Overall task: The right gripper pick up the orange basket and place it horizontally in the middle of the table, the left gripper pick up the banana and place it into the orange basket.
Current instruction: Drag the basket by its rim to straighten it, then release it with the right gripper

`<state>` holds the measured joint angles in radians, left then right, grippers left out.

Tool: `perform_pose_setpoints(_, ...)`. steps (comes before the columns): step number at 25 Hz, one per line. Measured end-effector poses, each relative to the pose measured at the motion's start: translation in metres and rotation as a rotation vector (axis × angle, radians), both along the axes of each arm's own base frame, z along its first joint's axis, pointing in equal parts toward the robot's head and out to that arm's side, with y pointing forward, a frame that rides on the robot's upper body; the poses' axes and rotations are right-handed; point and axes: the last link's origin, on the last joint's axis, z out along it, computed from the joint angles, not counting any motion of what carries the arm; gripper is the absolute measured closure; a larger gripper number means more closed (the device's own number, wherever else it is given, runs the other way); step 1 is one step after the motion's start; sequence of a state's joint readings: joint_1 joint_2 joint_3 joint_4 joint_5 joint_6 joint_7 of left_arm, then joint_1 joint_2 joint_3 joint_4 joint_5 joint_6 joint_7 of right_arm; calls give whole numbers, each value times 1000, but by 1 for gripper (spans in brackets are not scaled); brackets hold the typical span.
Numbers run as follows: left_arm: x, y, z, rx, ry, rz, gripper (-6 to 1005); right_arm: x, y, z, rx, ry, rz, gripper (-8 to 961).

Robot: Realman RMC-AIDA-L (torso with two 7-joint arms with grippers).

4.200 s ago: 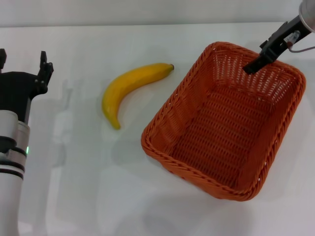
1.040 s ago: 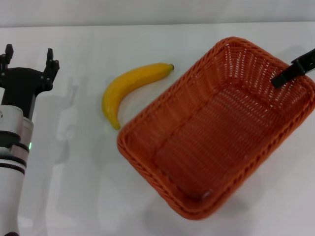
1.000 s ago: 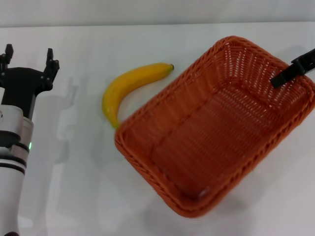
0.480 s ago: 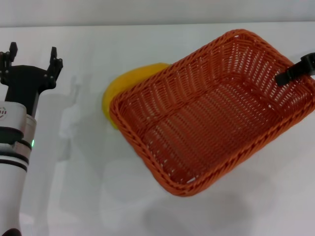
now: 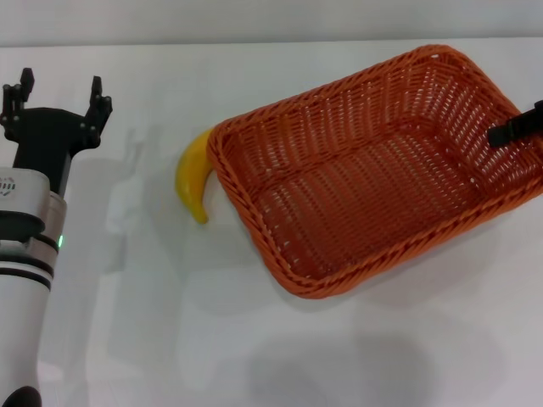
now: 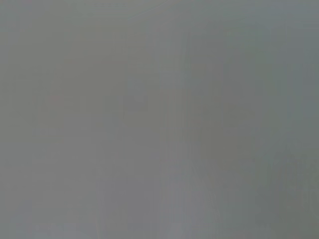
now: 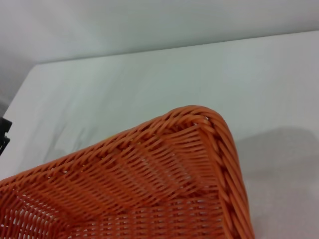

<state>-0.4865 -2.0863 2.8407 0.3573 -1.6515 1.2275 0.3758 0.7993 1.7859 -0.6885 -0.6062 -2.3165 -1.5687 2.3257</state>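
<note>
While its long side runs nearly across the plain white surface (image 5: 280,356), the bright orange woven wicker basket (image 5: 365,182) sits right of centre, with its left corner covering most of the curved yellow banana (image 5: 193,180); only the banana's lower end shows. At the basket's right rim the slim black right claw (image 5: 515,125) meets the weave, seemingly gripping it, though I cannot tell for certain. Well apart at far left, the black two-pronged left claw (image 5: 56,95) hangs spread open, holding nothing.

No readable text, small round mark on left arm's wrist (image 5: 8,181), perhaps a logo
</note>
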Motion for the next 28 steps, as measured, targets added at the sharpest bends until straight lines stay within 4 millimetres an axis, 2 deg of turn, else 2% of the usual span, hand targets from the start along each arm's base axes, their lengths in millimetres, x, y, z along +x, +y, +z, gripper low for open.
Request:
perform_pose_setpoints(8, 1, 3, 1, 2, 7, -6, 152, 10, -5, -3, 54, 69, -47, 799)
perform_pose_setpoints(19, 1, 5, 3, 12, 6, -3, 151, 3, -3, -18, 93, 142, -46, 799)
perform_pose_setpoints(28, 2, 4, 3, 13, 7, -6, 151, 9, 0, -25, 160, 156, -68, 797)
